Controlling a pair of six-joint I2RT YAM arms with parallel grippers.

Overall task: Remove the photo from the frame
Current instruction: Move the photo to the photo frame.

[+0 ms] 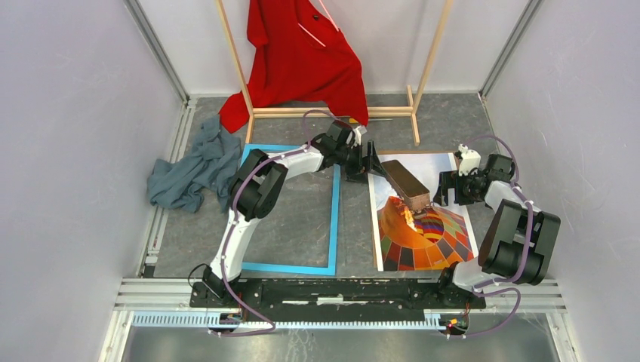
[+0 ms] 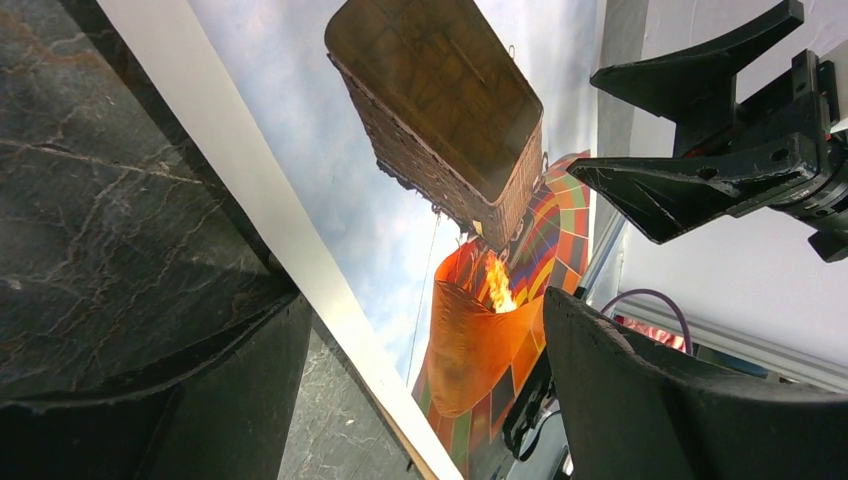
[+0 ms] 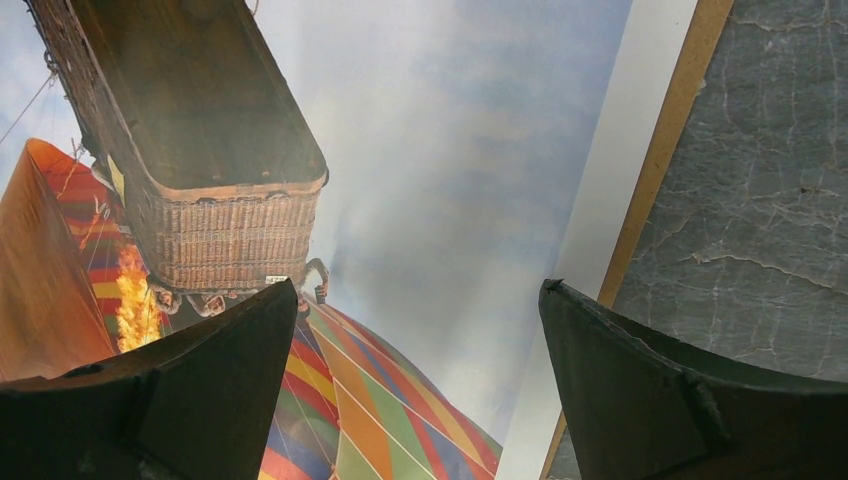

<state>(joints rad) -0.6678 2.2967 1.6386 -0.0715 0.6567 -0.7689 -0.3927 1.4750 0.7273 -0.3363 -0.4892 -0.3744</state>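
- Top external view: the frame [image 1: 335, 219], a thin light-blue rectangle with bare table showing through it, lies flat to the left of the left gripper [image 1: 375, 162]. The photo [image 1: 423, 226] lies flat outside the frame, below and between the two grippers. I judge the removal done, with at most drawing the arms back left to do.
- Same view: the left gripper hovers over the photo's far left corner and the right gripper [image 1: 445, 188] over its right edge. Both are spread wide and grasp nothing.
- Left wrist view: the smooth print runs beneath the spread fingers [image 2: 680, 400], showing pale sky, a woven brown basket, an orange flame and a white margin. The right gripper faces in from across the photo, jaws apart.
- Right wrist view: the fingers [image 3: 680, 400] stand wide and empty above the print. Towards the right finger comes the white margin, then a thin brown strip that seems to be the backing board [image 3: 665, 150]. Beyond it is the table [image 3: 770, 200], dark grey and veined like stone.
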